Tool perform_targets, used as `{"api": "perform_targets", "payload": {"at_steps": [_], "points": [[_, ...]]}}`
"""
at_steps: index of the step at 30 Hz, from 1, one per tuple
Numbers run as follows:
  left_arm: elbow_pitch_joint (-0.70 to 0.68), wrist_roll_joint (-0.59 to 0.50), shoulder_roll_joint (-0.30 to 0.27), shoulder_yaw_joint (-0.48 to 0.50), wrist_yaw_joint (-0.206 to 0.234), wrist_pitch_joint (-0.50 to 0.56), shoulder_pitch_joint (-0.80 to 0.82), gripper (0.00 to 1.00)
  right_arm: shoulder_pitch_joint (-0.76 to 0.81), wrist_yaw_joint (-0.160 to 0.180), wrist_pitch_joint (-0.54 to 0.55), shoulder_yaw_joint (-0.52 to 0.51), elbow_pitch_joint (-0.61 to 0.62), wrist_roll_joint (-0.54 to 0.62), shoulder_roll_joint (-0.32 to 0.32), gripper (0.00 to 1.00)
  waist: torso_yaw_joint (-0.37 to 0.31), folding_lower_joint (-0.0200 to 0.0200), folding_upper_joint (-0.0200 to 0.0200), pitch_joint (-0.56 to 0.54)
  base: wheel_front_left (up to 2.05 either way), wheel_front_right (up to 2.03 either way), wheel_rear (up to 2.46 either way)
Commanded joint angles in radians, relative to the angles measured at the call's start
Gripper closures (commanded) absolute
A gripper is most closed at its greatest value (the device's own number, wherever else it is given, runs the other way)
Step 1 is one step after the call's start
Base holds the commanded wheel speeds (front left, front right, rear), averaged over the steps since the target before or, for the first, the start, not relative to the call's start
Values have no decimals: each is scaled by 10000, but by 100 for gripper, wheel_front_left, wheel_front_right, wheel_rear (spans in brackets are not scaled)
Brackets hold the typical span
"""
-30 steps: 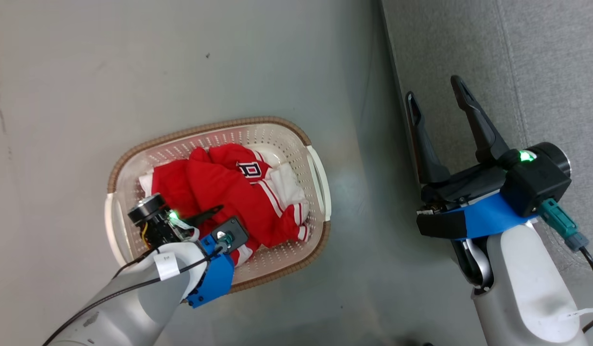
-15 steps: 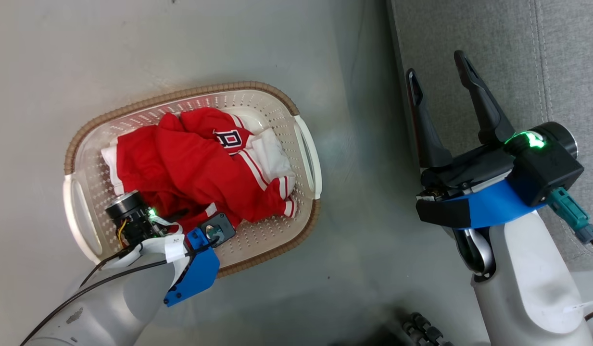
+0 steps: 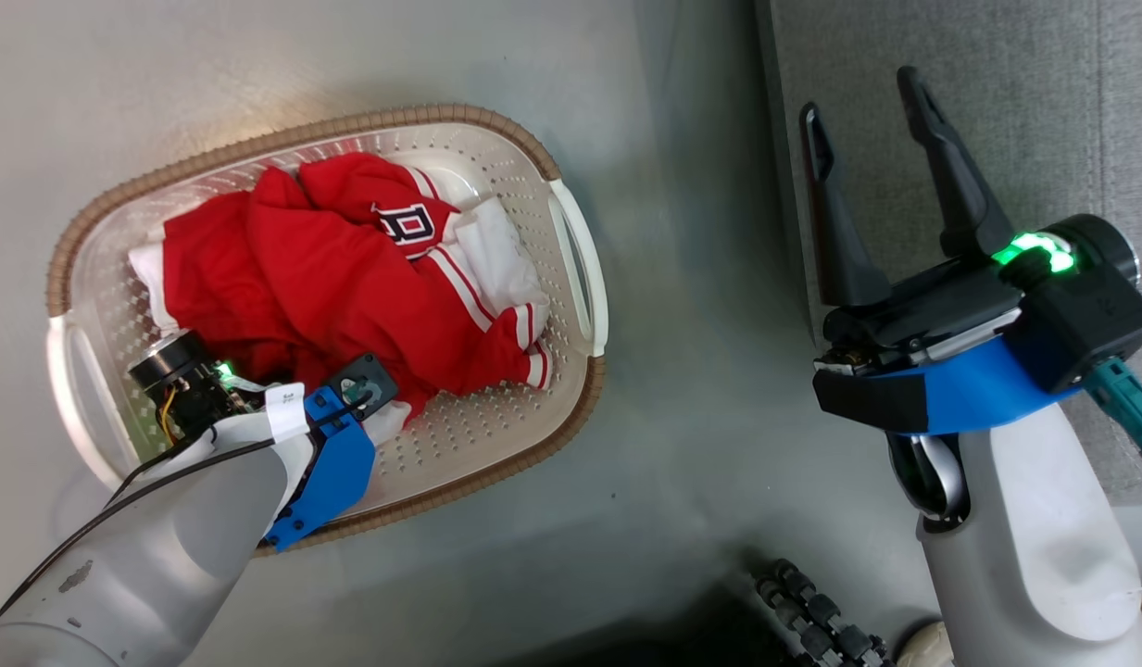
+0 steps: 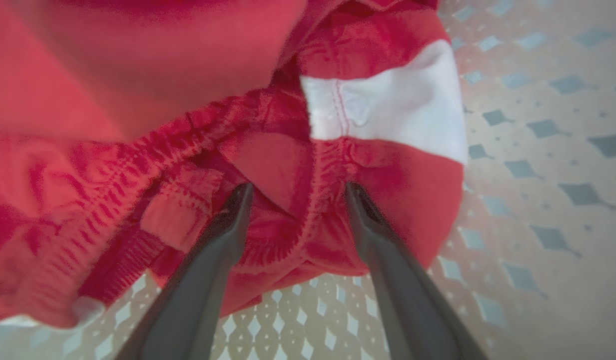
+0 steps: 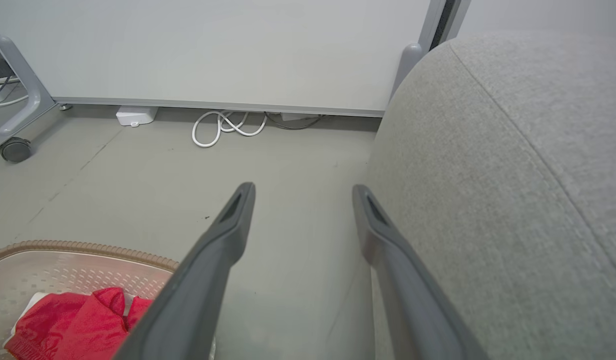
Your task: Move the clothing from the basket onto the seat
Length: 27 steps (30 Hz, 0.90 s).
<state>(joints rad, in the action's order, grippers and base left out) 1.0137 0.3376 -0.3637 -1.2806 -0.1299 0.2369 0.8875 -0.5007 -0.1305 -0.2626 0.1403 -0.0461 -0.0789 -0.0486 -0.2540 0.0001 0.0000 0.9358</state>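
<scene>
Starting at the left: reaches down into the basket (image 3: 441,114) with the left gripper (image 4: 299,189), spread wide, both fingers (image 4: 213,260) pushed into the clothing (image 3: 348,278), one on either side of a bunched red fold next to a white panel. Grips nothing yet. Finds all the clothing heaped inside the basket, red over white, emblem showing on top; none of it on the seat (image 3: 997,111).

Probably about to close on that fold. Risks from here:
- pinching only one thin layer and losing it on the lift;
- catching both garments at once, tangled as they look, and shedding the looser one onto the floor (image 3: 700,417) between basket and seat;
- snagging a fingertip in the perforated bottom, just under the cloth, and dragging or tipping the light basket along.

Further right: holds the right gripper (image 3: 859,93) up by the seat's left edge, likewise wide apart, empty, touching nothing. Could stand in the way of the left arm's swing across, or brush trailing cloth. At the far right, offers the broad seat as landing ground, hard to miss unless released too early.
</scene>
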Motion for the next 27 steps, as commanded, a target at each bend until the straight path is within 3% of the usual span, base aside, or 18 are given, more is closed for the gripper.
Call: {"api": "perform_targets", "payload": {"at_steps": [1, 9, 10, 11, 27], "points": [[-33, 85, -64, -23, -2, 122, 167, 0, -181, -5, -36, -41, 95, 31, -32, 0, -53, -1, 0, 158, 0, 0, 0], [-360, 455, -76, -25, -2, 725, 203, 0, -234, -5, -36, -117, 360, 1, -32, 0, -31, -1, 0, 481, 0, 0, 0], [-415, 481, -62, -23, -2, 763, 165, 15, -255, -5, -36, -99, 365, -9, -32, 0, -35, -1, 0, 484, 0, 0, 0], [-495, 382, -65, -25, -3, 739, 144, 100, -282, -5, -35, -74, 381, -28, -32, 0, -42, -1, 0, 480, 0, 0, 0], [-706, 576, 185, -24, -2, -419, -180, 100, -112, -5, -36, -169, 91, -137, -32, 0, 241, -1, 0, -709, 0, 0, 0]]}}
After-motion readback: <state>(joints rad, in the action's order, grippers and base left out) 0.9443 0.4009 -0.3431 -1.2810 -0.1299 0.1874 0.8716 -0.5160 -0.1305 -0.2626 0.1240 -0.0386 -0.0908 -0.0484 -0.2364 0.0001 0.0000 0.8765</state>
